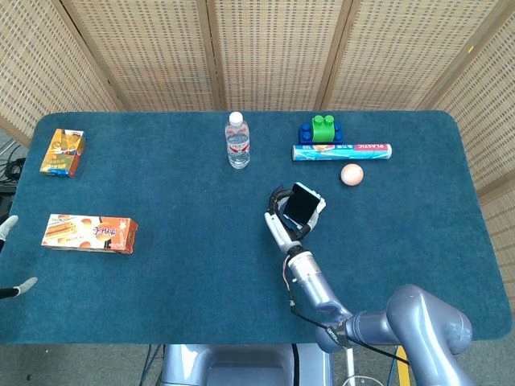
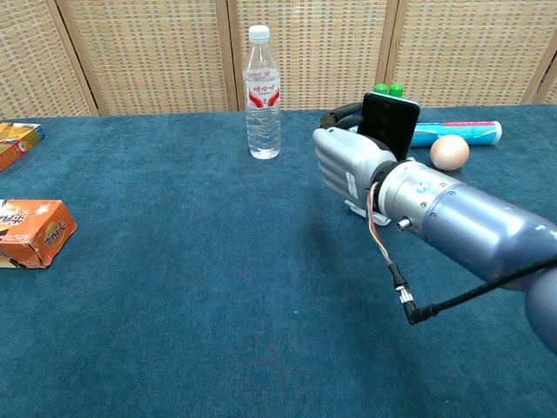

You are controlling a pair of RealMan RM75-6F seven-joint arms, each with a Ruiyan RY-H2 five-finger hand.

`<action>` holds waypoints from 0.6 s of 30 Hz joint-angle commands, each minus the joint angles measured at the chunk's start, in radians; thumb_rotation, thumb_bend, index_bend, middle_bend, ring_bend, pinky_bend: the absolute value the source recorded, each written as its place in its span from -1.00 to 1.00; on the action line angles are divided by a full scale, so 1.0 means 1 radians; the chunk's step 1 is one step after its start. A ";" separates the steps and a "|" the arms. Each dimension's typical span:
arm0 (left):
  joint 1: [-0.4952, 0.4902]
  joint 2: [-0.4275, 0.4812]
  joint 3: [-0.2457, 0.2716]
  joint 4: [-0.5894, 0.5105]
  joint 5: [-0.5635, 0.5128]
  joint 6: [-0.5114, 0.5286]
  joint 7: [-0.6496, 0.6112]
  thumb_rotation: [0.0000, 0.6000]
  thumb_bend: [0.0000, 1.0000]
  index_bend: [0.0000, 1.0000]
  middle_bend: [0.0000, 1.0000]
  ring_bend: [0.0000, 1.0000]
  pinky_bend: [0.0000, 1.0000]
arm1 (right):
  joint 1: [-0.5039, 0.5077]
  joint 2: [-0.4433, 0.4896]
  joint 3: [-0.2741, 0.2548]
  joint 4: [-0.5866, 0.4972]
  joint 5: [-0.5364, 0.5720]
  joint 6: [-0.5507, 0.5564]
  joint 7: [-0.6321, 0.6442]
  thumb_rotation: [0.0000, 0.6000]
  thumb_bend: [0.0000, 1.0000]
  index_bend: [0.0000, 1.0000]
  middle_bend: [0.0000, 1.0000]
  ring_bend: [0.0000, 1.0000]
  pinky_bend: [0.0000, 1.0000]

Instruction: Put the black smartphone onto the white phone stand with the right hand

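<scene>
My right hand [image 1: 278, 227] [image 2: 346, 164] grips the black smartphone [image 1: 299, 206] [image 2: 389, 127] near the middle of the blue table, holding it upright and tilted back. A bit of the white phone stand [image 1: 321, 204] [image 2: 355, 208] shows at the phone's far edge and under the hand. Whether the phone rests on the stand is hidden by the hand. Only pale fingertips of my left hand [image 1: 8, 227] show at the left edge of the head view, spread apart and holding nothing.
Behind the hand stand a water bottle [image 1: 237, 141] [image 2: 263, 91], a blue and green block toy [image 1: 320, 129], a plastic-wrap box [image 1: 342, 151] [image 2: 470, 132] and a pale ball [image 1: 352, 174] [image 2: 449, 152]. Two orange snack boxes [image 1: 89, 233] [image 1: 63, 153] lie far left.
</scene>
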 commanded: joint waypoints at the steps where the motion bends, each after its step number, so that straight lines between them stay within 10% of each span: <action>1: 0.001 -0.001 0.001 0.004 0.004 0.002 -0.006 1.00 -1.00 -1.00 -1.00 -1.00 -1.00 | 0.000 -0.001 0.000 -0.001 -0.007 -0.001 0.005 1.00 -0.17 -0.57 -0.85 -0.62 -0.28; 18: 0.001 0.000 0.004 0.012 0.009 0.002 -0.014 1.00 -1.00 -1.00 -1.00 -1.00 -1.00 | -0.021 -0.003 -0.002 -0.003 -0.032 0.019 0.022 1.00 -0.20 -0.75 -1.00 -0.97 -0.43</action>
